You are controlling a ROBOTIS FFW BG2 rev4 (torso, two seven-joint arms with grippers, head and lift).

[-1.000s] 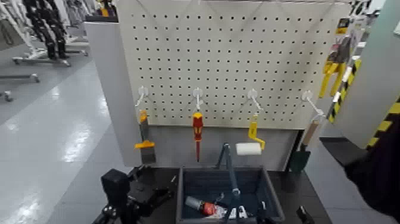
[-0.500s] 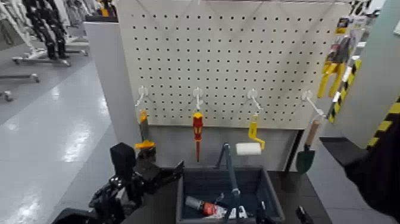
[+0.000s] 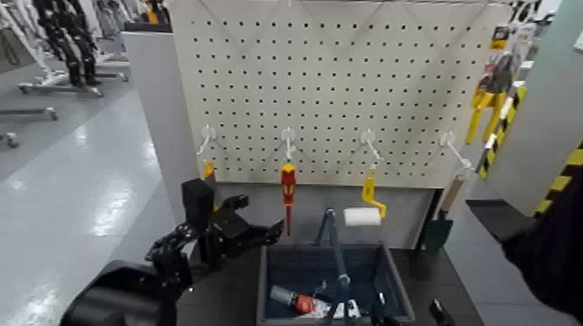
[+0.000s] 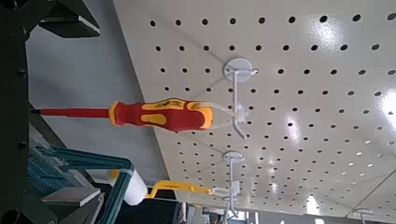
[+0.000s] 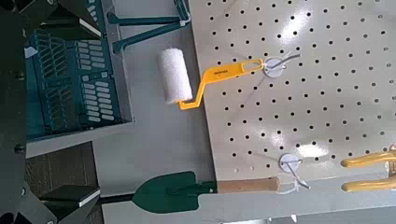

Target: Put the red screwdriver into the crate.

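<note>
left claw nearing the hanging screwdriver

head view: the red screwdriver is hanging from a pegboard hook above the crate; the left claw, fingers apart, is reaching toward it.

left wrist view: it is sitting centred, ready for grasping.

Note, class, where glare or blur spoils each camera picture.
Head view: the floor shows bright glare; the left gripper looks smeared. Left wrist view: light spots shine on the pegboard, while the red screwdriver stays sharp. Right wrist view: glare by the hooks; the crate stays clear.
</note>
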